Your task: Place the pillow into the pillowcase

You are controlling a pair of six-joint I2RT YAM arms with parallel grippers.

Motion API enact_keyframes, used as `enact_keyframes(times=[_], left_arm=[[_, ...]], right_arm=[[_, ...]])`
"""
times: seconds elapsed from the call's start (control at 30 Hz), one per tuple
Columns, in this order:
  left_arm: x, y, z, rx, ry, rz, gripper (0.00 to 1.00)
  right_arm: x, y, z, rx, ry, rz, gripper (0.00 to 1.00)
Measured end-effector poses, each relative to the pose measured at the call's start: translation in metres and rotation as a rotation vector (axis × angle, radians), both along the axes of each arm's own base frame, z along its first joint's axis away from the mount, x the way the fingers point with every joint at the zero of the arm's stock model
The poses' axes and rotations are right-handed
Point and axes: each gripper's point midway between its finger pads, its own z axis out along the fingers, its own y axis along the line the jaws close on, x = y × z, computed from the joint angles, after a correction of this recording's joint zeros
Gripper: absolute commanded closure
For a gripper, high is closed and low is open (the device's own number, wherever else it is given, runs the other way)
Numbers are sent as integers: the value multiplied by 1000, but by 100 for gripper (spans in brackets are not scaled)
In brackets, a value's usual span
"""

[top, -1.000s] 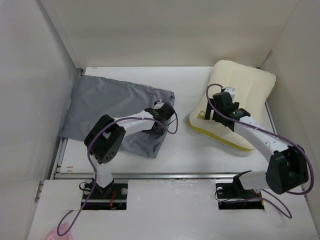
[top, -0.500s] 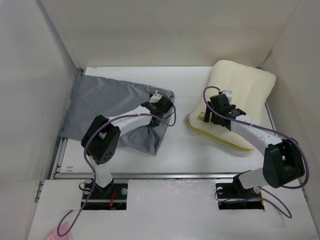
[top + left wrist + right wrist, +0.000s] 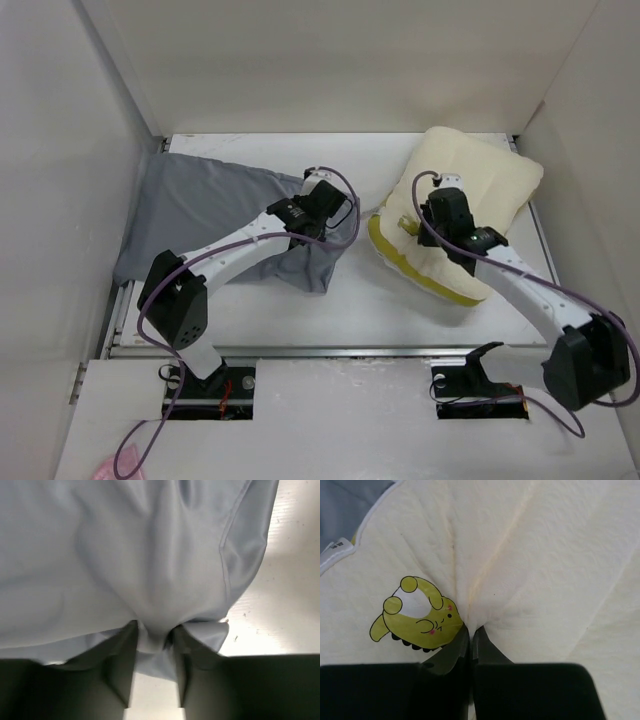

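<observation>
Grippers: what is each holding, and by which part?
Left gripper is opening around a fold of the pillowcase near its hem; right gripper pinches the pillow beside its logo.

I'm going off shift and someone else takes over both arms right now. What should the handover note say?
Left gripper: opening around a fold at the right end of the pillowcase.
Right gripper: shut on a pinch of the top cover of the pillow, beside its printed logo.
The pillowcase lies on the left of the table; the pillow is on the right, wholly outside it.
Done: pillow gripped.
Left: spread the opening and feed the pillow in.
</observation>
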Motion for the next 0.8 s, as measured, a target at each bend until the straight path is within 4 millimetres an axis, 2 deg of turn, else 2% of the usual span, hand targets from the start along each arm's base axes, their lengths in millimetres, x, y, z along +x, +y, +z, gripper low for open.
enact_keyframes(times=[0.03,0.17,0.23,0.33,0.43,0.47,0.5,0.53,0.63,0.67,0.77,0.8], left_arm=[[-1,-1,0,-2,4,-5,62],[-2,-2,-3,-2,16,-12,65],[-3,0,-7,11,28,-7,65],[-3,0,-17,31,47,-2,71],[-2,-1,-30,57,71,-3,68],[-1,-2,-34,64,81,-4,57],[-1,-3,-39,69,91,-7,57],[-2,-4,-42,70,102,-13,42],[-4,-9,-45,68,120,-52,26],[-4,-12,-43,56,119,-68,17],[-5,-24,-39,21,116,-129,12],[-6,-28,-38,10,115,-155,4]], right_arm=[[-4,3,10,23,-26,19,100],[-10,6,35,63,-94,43,100],[-11,4,35,58,-92,40,100],[-15,1,27,41,-67,33,100],[-19,-2,18,25,-42,27,100],[-21,-3,16,20,-33,25,100],[-22,-4,14,18,-29,25,100],[-23,-5,13,15,-24,24,100],[-23,-5,13,13,-24,21,100],[-23,-5,13,13,-25,21,100],[-25,-7,14,13,-32,18,100],[-27,-8,13,12,-31,17,100]])
